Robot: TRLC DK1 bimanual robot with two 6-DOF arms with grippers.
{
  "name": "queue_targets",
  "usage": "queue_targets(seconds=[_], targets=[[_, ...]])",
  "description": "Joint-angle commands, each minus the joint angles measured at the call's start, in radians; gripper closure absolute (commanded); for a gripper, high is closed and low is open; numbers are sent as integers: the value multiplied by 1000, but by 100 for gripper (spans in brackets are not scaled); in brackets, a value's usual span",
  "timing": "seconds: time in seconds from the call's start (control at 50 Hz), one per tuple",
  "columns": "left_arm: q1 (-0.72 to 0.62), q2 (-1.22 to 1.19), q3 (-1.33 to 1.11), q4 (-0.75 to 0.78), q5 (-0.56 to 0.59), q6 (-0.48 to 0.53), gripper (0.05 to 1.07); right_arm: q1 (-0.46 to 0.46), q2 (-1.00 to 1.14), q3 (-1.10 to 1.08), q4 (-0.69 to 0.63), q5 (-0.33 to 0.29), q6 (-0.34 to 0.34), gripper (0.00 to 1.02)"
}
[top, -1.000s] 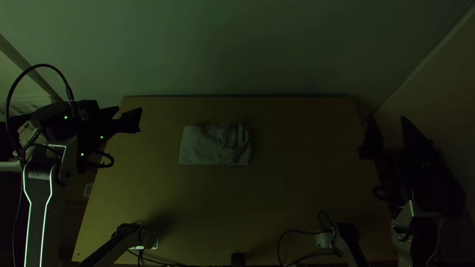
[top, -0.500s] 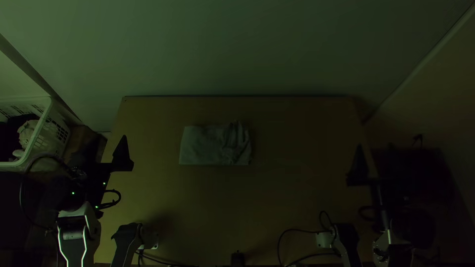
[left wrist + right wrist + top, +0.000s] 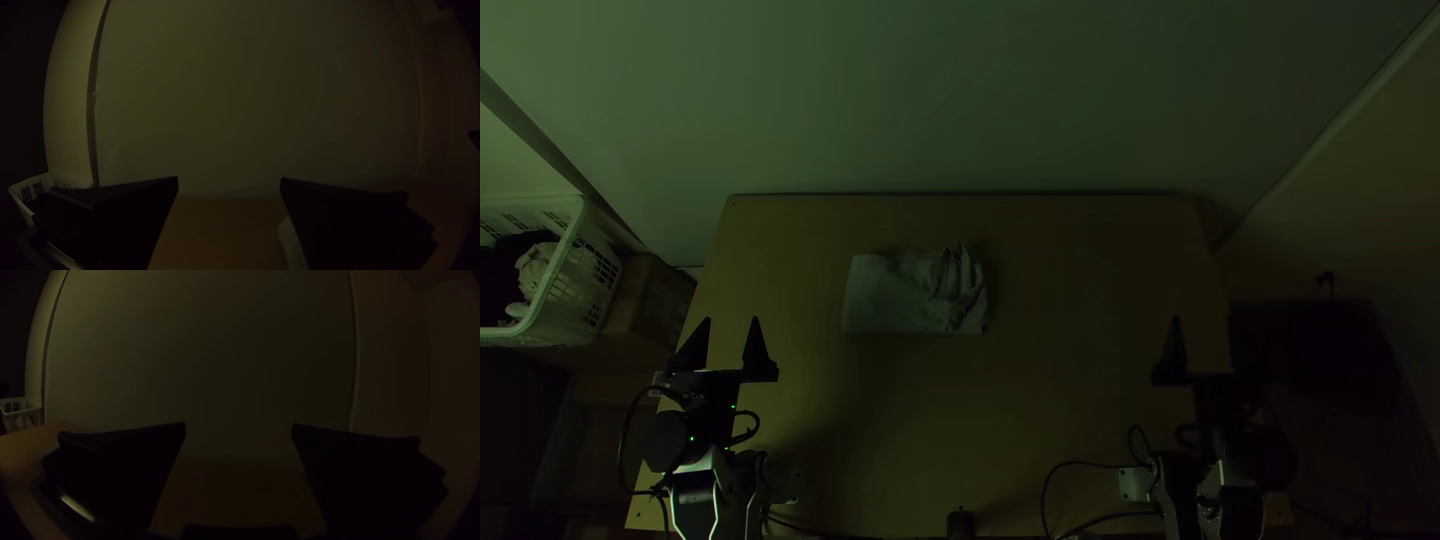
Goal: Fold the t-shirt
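The grey t-shirt (image 3: 895,295) lies on the table as a compact folded rectangle, left of the middle, its right part wrinkled and bunched. My left gripper (image 3: 731,322) stands open near the table's left edge, nearer the arm bases than the shirt. In the left wrist view my left gripper (image 3: 229,181) has its fingers wide apart with nothing between them, and a pale bit of the shirt (image 3: 291,240) shows beside one finger. My right gripper (image 3: 1202,325) is by the table's right edge, far from the shirt. Its fingers are spread in the right wrist view, where the right gripper (image 3: 239,426) holds nothing.
A white laundry basket (image 3: 568,270) with clothes in it stands beyond the table's left edge, next to a brown box (image 3: 652,300). Cables (image 3: 1090,464) and a small black object (image 3: 961,523) lie near the front edge. A pale wall rises behind the table.
Both arms have drawn back toward their bases, the left gripper turning to point up the picture and the right one moving inward. The basket has come into view. The shirt has not moved.
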Motion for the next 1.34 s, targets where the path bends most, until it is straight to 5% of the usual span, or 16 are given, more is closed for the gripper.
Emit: queue_targets(seconds=[0.0,0.34,0.68,1.32], targets=[[17,-15,-74,27,-7,19,9,-15,-11,-60,28,0,-18,5],[23,-16,-230,107,-7,50,9,-48,-11,-259,28,12,-12,5],[36,-12,-252,72,-21,73,9,-265,-7,-282,-50,18,-1,4],[36,-12,-252,72,-21,72,9,-262,-7,-282,-50,17,-1,4]])
